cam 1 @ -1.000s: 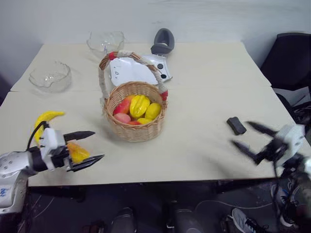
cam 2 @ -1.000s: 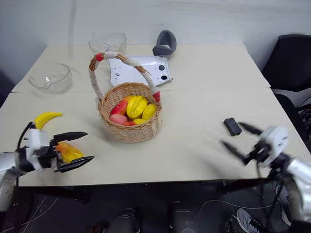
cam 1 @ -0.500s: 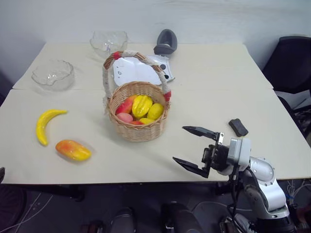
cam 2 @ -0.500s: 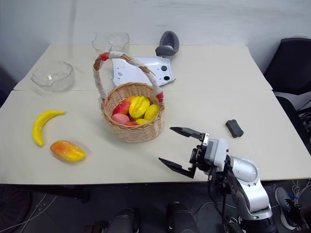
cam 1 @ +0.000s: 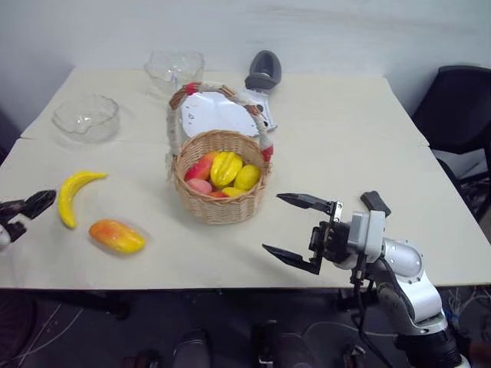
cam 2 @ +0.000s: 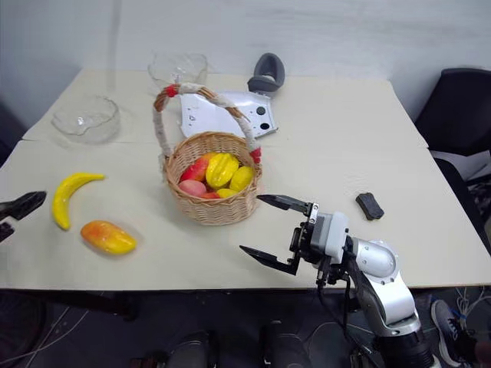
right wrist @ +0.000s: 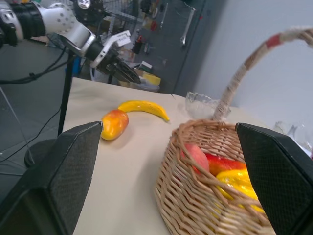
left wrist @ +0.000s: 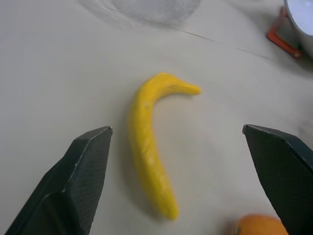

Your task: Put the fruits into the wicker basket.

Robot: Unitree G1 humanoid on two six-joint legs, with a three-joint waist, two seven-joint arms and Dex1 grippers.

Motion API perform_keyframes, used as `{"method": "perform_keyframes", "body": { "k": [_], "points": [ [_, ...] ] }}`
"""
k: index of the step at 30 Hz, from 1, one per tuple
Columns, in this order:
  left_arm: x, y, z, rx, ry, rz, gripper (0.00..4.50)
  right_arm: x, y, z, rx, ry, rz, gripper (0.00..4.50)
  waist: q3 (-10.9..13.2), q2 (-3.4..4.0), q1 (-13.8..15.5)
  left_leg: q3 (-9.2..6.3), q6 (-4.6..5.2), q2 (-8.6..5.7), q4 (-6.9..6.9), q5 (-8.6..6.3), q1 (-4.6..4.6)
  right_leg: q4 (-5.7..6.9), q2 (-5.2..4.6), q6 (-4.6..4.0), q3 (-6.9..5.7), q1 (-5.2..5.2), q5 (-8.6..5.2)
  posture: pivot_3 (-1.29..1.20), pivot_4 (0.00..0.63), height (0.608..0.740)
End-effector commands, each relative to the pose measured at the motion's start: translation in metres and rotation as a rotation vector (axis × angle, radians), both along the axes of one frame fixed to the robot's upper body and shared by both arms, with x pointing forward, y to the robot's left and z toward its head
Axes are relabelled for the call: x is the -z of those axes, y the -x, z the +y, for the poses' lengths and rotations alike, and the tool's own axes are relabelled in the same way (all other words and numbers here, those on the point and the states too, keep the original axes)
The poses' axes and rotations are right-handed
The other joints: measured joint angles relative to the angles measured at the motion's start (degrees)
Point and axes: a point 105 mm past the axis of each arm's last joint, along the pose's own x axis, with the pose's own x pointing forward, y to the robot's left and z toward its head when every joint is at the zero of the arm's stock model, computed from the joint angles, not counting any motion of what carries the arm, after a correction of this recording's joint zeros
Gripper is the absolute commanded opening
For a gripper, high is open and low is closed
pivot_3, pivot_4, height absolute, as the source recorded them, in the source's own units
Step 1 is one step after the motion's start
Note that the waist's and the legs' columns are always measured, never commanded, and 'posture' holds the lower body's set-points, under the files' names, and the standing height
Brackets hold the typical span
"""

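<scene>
The yellow banana [cam 1: 75,195] and the orange-red mango [cam 1: 116,236] lie on the table to the left of the wicker basket [cam 1: 221,180], which holds several fruits. My left gripper [cam 2: 17,215] hovers open at the table's left edge, just short of the banana. The left wrist view shows the banana [left wrist: 149,147] lying ahead between my spread fingers [left wrist: 88,161]. My right gripper [cam 1: 272,222] stands open and empty, just right of the basket and in front of it, pointing toward it. The right wrist view shows the basket [right wrist: 210,196], banana [right wrist: 144,107] and mango [right wrist: 115,123].
Two clear glass bowls [cam 1: 86,116] [cam 1: 175,65] stand at the back left. A white device [cam 1: 222,111] with a grey handle [cam 1: 265,70] lies behind the basket. A small black oblong object [cam 2: 369,205] sits at the right, and a black chair [cam 1: 460,100] stands beyond the table's right edge.
My left gripper left the mango, went out of view, and now shows at the left edge by the banana. My right gripper swung from the right edge toward the basket.
</scene>
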Motion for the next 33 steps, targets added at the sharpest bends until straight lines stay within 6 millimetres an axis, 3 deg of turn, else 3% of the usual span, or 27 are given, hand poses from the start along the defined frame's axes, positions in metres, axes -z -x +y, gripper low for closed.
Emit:
{"method": "perform_keyframes", "body": {
  "k": [1,4,7,11,15,18,21,24,25,27,29,33],
  "points": [
    [0.024,-0.009,0.021,-0.112,-0.083,0.182,4.50,-0.008,0.001,0.000,0.022,-0.018,-0.036,4.45,0.0,0.02,-0.3,0.00,-0.05,0.01,-0.03,-0.02,-0.01,0.04,0.05,-0.02,0.00,-0.06,-0.02,0.00,0.150,0.740],
    [0.023,-0.017,0.033,-0.175,-0.133,0.201,4.50,-0.008,0.001,-0.002,0.051,-0.023,-0.033,4.45,0.0,-0.04,-0.8,0.04,-0.29,0.31,0.14,-0.18,-0.11,0.04,0.44,-0.07,0.06,-0.14,-0.07,0.00,0.150,0.740],
    [0.028,-0.026,0.026,-0.134,-0.108,0.210,3.90,-0.009,0.000,-0.007,0.098,-0.040,-0.021,4.50,0.0,-0.04,-0.6,0.05,-0.40,0.43,0.21,-0.19,-0.19,0.09,0.57,-0.12,0.05,-0.23,-0.10,0.00,0.150,0.740],
    [0.034,-0.031,0.024,-0.108,-0.095,0.218,2.67,-0.010,-0.001,-0.009,0.128,-0.051,-0.017,4.50,0.0,-0.04,-0.7,0.09,-0.40,0.43,0.28,-0.12,-0.14,0.21,0.57,-0.14,0.09,-0.23,-0.10,0.00,0.150,0.740],
    [0.027,-0.028,0.040,-0.179,-0.085,0.174,1.36,-0.011,-0.003,-0.011,0.143,-0.056,-0.018,4.50,0.0,-0.05,-0.6,0.08,-0.37,0.42,0.33,0.01,-0.10,0.32,0.56,-0.18,0.09,-0.22,-0.08,0.00,0.150,0.740],
    [0.005,-0.027,0.050,-0.207,-0.066,0.054,0.50,-0.012,-0.002,-0.012,0.143,-0.059,-0.017,4.50,0.0,-0.06,-0.5,0.07,-0.36,0.42,0.33,0.03,-0.09,0.36,0.57,-0.18,0.08,-0.22,-0.07,0.00,0.150,0.740],
    [-0.035,-0.029,0.046,-0.091,-0.087,-0.159,0.46,-0.012,-0.001,-0.014,0.144,-0.058,-0.017,4.50,0.0,-0.13,-0.5,0.07,-0.37,0.43,0.33,0.02,-0.11,0.34,0.57,-0.18,0.06,-0.23,-0.07,0.00,0.150,0.740],
    [-0.071,-0.019,0.017,0.209,-0.187,-0.320,0.46,-0.012,-0.001,-0.016,0.158,-0.049,-0.018,4.50,0.0,-0.13,-0.3,0.09,-0.40,0.43,0.33,0.00,-0.15,0.27,0.56,-0.18,0.05,-0.23,-0.07,0.00,0.150,0.740],
    [-0.078,-0.008,-0.006,0.406,-0.226,-0.357,0.46,-0.012,-0.001,-0.019,0.170,-0.046,-0.017,4.50,0.0,-0.12,-0.4,0.09,-0.41,0.43,0.33,-0.01,-0.15,0.26,0.55,-0.19,0.04,-0.22,-0.08,0.00,0.150,0.740],
    [-0.077,0.018,-0.045,0.734,-0.269,-0.338,0.46,-0.009,-0.002,-0.027,0.203,-0.037,-0.005,4.50,0.0,0.02,-0.5,0.13,-0.43,0.44,0.28,-0.03,-0.14,0.23,0.49,-0.22,0.09,-0.21,-0.09,0.00,0.150,0.740],
    [-0.073,0.033,-0.067,0.906,-0.295,-0.251,0.46,-0.005,-0.001,-0.036,0.221,-0.013,0.006,4.50,0.0,0.07,-0.6,0.14,-0.43,0.44,0.27,-0.10,-0.11,0.23,0.46,-0.33,0.10,-0.20,-0.15,0.00,0.150,0.740],
    [-0.081,0.035,-0.127,1.125,-0.309,-0.268,0.46,0.005,0.000,-0.052,0.251,0.031,0.032,4.50,0.0,0.06,0.4,0.00,-0.36,0.45,0.27,-0.05,-0.08,0.28,0.53,-0.44,0.04,-0.17,-0.22,0.00,0.150,0.740]
  ]
}}
